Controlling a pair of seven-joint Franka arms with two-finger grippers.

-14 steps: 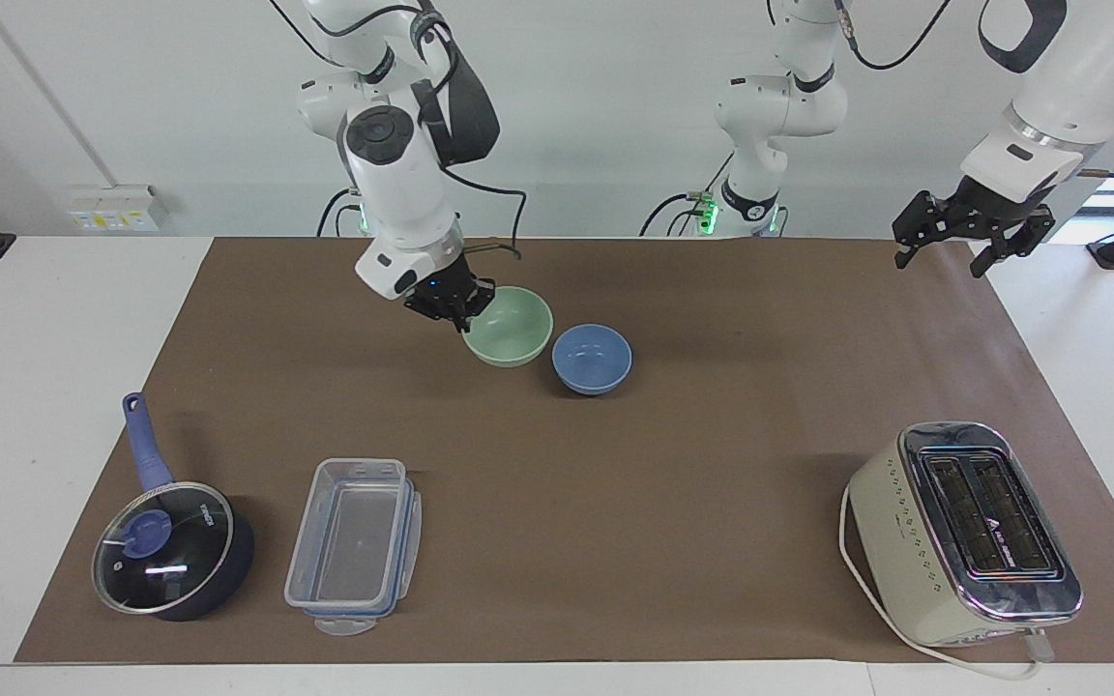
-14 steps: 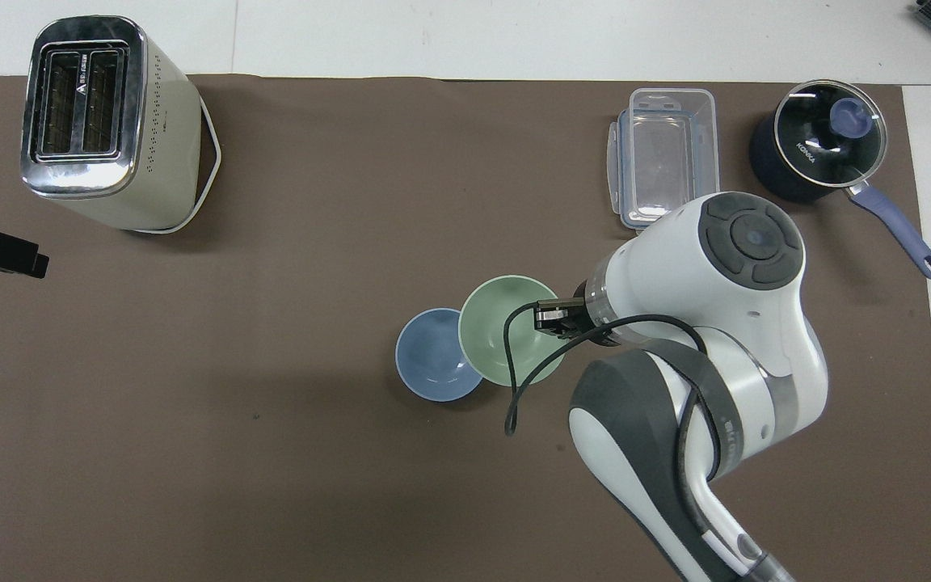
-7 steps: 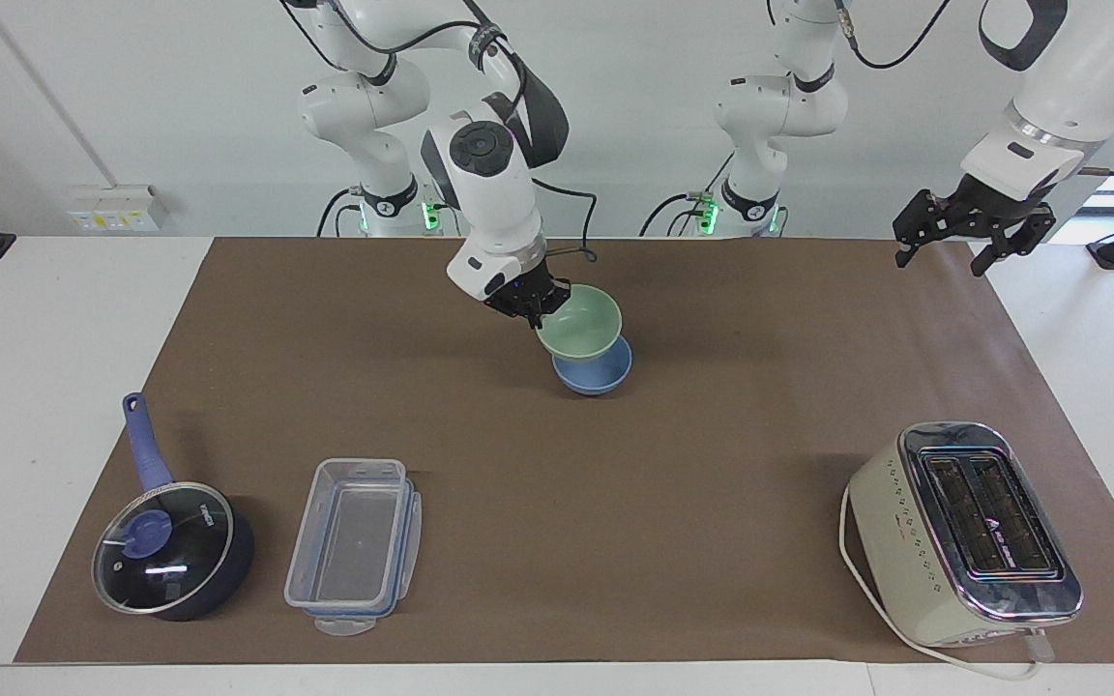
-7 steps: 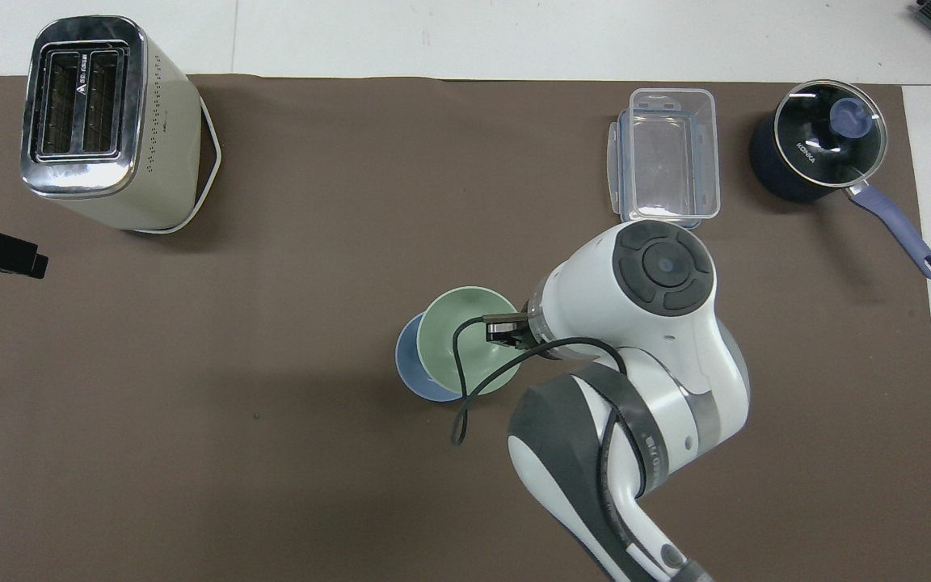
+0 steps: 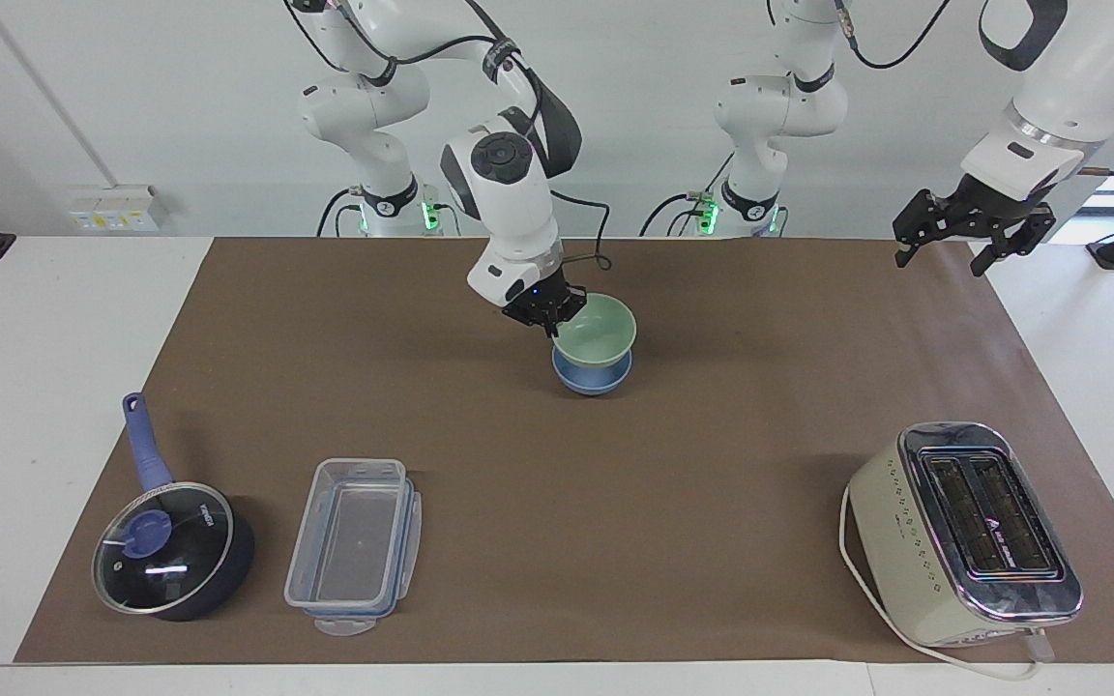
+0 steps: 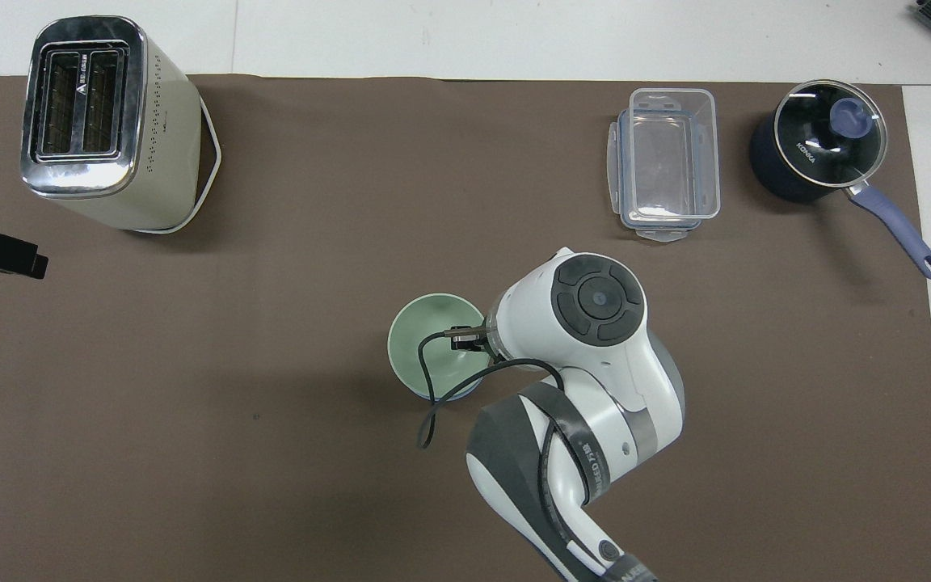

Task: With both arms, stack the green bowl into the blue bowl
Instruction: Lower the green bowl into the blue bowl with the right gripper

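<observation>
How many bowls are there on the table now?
2. The blue bowl stands mid-table on the brown mat. The green bowl is directly over it, held at its rim by the right gripper; whether it rests inside yet is unclear.

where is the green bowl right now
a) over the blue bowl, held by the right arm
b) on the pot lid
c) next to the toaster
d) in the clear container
a: the right gripper, jaws shut on the rim, holds the green bowl directly over the blue bowl, which sits on the mat; whether the two bowls touch cannot be told.
</observation>
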